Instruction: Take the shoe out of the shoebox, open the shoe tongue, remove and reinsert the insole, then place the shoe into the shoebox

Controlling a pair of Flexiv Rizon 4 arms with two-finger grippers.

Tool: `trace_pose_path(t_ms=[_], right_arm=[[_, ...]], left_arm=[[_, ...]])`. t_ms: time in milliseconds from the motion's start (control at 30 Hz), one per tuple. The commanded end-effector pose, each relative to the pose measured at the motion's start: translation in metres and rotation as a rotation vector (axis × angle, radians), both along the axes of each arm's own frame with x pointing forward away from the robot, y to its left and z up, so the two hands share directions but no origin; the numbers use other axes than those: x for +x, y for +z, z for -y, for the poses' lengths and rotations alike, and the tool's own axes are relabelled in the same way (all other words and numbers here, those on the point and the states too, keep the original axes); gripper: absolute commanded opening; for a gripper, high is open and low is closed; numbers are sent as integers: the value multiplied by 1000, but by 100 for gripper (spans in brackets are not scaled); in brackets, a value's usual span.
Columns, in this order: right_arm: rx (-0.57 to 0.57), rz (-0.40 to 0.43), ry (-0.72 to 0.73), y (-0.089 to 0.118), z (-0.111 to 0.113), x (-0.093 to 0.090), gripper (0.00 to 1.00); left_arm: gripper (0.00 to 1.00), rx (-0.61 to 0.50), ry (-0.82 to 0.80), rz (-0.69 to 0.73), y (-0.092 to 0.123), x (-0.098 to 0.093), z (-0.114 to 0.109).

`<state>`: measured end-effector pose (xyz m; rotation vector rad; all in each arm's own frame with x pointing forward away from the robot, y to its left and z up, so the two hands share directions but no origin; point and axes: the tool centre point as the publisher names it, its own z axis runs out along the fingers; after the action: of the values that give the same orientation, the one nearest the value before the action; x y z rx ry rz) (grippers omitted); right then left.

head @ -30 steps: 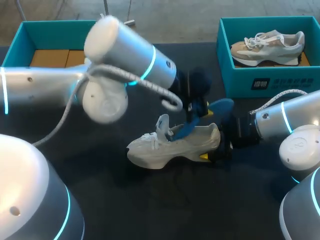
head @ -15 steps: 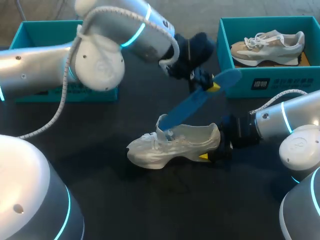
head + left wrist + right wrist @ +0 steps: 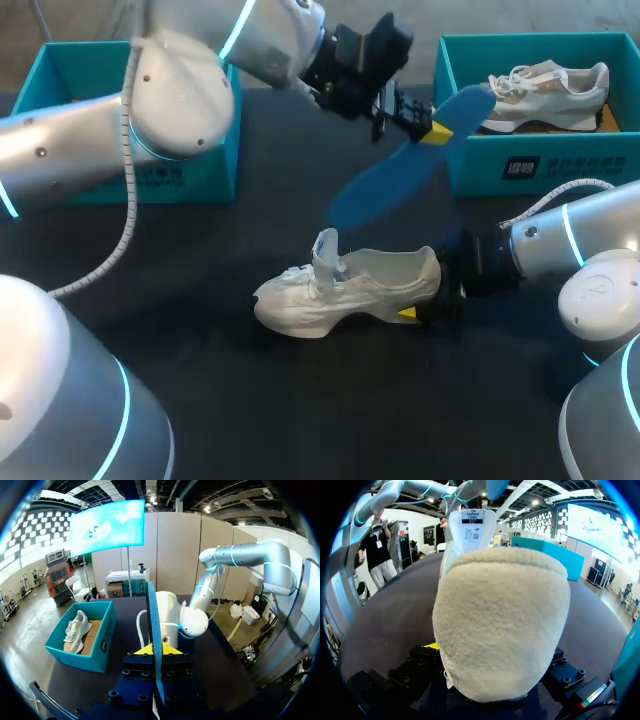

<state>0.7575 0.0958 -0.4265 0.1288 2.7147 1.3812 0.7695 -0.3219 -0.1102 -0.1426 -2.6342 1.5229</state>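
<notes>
A white shoe point(image 3: 345, 290) lies on its sole mid-table, tongue point(image 3: 326, 250) pulled up. My right gripper point(image 3: 435, 295) is shut on its heel; in the right wrist view the fuzzy heel point(image 3: 505, 625) fills the space between the right gripper's point(image 3: 495, 652) fingers, with the tongue point(image 3: 470, 530) standing beyond. My left gripper point(image 3: 432, 130) is shut on one end of a blue insole point(image 3: 400, 175), which hangs slanted in the air above the shoe, clear of it. In the left wrist view the insole point(image 3: 152, 630) stands edge-on between the left gripper's point(image 3: 154, 650) yellow tips.
A teal shoebox point(image 3: 540, 160) at the back right holds a second beige-and-white shoe point(image 3: 540, 90); it also shows as the shoebox point(image 3: 95, 650) beside the left gripper. Another teal box point(image 3: 60, 60), cardboard inside, stands at the back left behind my left arm.
My left gripper has pulled the blue insole out of the shoe, lifting it up and toward the back right. The right gripper and shoe have stayed put.
</notes>
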Motion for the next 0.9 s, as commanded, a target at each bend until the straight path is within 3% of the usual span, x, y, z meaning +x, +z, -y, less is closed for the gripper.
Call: trace_pose_path(t_ms=[33, 333, 900], right_arm=[[-4, 0, 0, -2, -1, 0, 0], [-4, 0, 0, -2, -1, 0, 0], [-4, 0, 0, -2, -1, 0, 0]], left_arm=[[0, -46, -34, -10, 5, 7, 4], [0, -250, -102, -63, 41, 16, 10], [0, -250, -102, -63, 41, 16, 10]])
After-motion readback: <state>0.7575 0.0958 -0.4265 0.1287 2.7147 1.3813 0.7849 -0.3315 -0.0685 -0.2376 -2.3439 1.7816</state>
